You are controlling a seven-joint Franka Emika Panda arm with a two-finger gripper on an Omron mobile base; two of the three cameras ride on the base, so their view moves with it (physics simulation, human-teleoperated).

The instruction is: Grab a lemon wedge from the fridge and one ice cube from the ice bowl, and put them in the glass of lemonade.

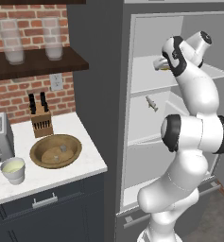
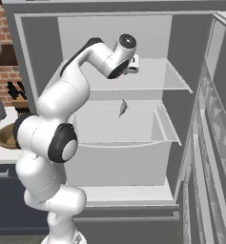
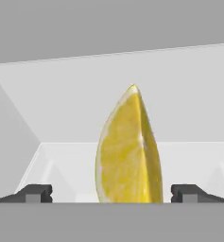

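Hand view had the lemon wedge [image 3: 130, 149] standing upright dead centre, right between the two dark fingertips [image 3: 35, 193], which sat well apart on either side with clear gaps to the fruit. So the tool [image 3: 111, 194] was spread wide, clamped on nothing. From the base cameras, the arm reached into the open fridge [image 2: 181, 119] at the upper shelf [image 2: 176, 81], and the wedge showed as a yellow speck at the wrist [image 1: 164, 67].

The risk, as I judged it: the wedge was balanced on its edge, so a nudge from one finger before the other could tip it or push it deeper along the shelf, and a tapered piece could squirt out of a pinch placed too high.

A small grey object [image 2: 122, 108] lay lower in the pale fridge. Off to the side, the white worktop [image 1: 80, 165] carried the wooden ice bowl [image 1: 56, 151], the cup of lemonade [image 1: 12, 169], a knife block [image 1: 41, 122] and a toaster [image 1: 0, 137], under a brick wall [image 1: 19, 94] and a dark shelf of tall glasses [image 1: 53, 40].
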